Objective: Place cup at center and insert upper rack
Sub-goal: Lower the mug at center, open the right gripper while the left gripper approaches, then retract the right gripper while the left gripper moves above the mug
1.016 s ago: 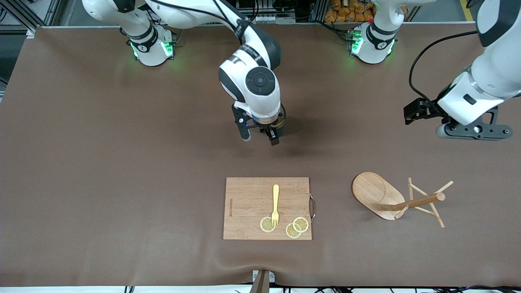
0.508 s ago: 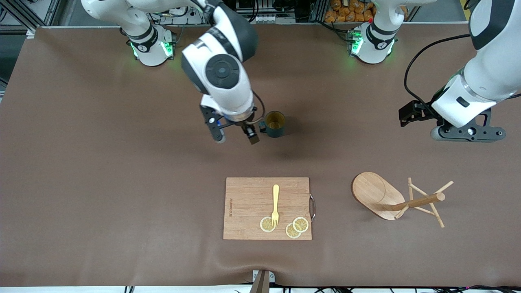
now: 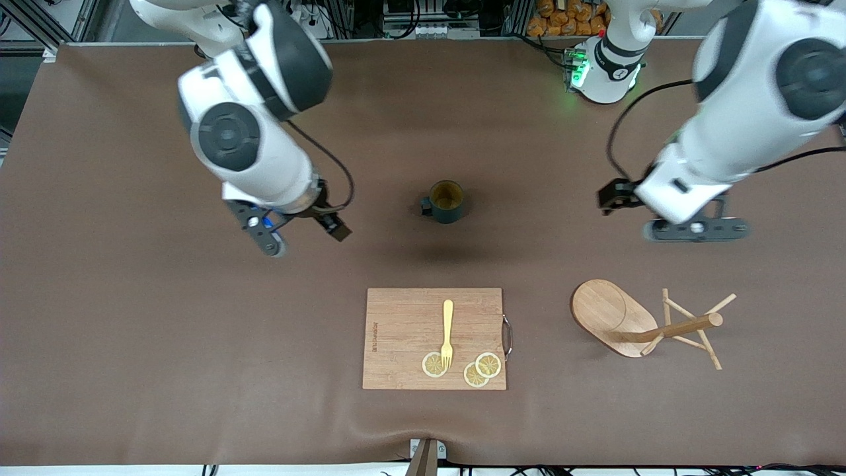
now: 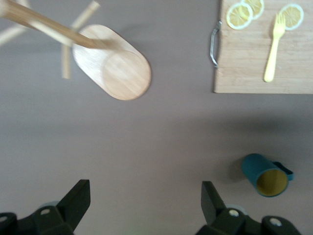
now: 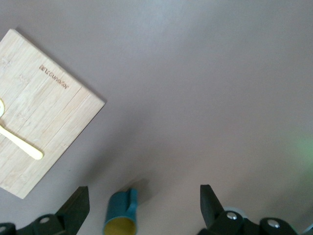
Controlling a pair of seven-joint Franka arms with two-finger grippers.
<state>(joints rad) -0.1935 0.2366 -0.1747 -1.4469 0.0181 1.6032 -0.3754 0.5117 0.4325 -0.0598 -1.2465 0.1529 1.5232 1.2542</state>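
Your cup (image 3: 446, 201) stands upright mid-tabletop (image 3: 132, 330), clear of the wide-open, empty right end effector (image 3: 301, 235); the upper rack (image 3: 651, 327) stands upright below the wide-open left end effector (image 3: 694, 229), not yet inserted.

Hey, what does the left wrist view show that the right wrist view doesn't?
Only the left wrist view shows the upper rack standing on its base, the lemon slices and the board's metal handle. Only the right wrist view shows the lettering burnt into the cutting board. Both show the cup upright on the table, the yellow fork, and their own open pincer: left pincer, right pincer.
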